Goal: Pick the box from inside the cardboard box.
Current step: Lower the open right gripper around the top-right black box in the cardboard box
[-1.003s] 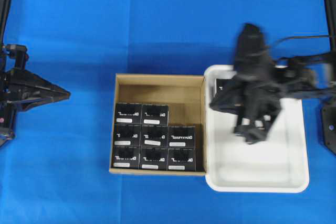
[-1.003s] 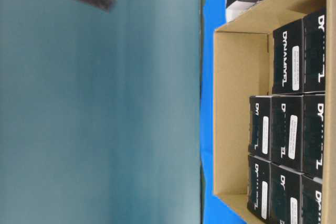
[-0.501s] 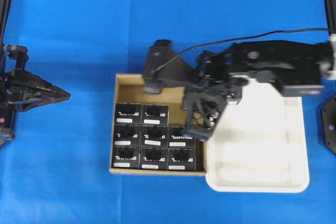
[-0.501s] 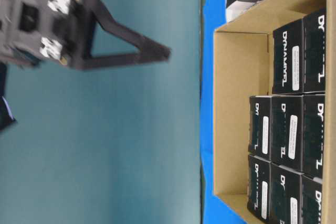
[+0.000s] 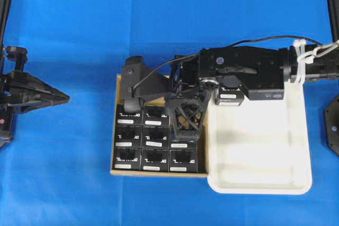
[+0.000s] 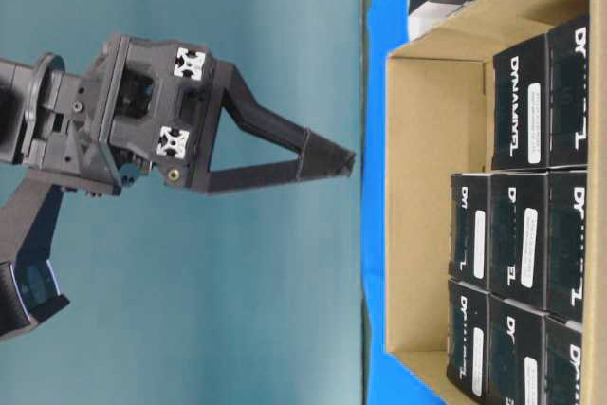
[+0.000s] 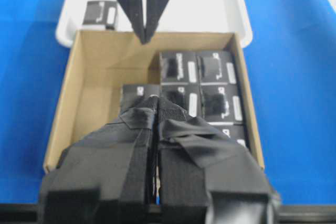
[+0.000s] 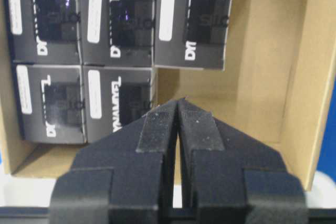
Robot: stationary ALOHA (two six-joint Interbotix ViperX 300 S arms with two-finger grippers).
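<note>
Overhead, at the scene's centre, the right gripper hangs over the shallow brown cardboard box, its jaws pressed together and holding nothing. Small black logo-printed boxes fill the carton's 6 o'clock half; a white plastic tray lies at 3 o'clock. At 9 o'clock the left gripper idles, jaws together. Right wrist view: fingertips sit above bare cardboard, beside the boxes. Judgement: spread the jaws before descending, then straddle one box squarely.
</note>
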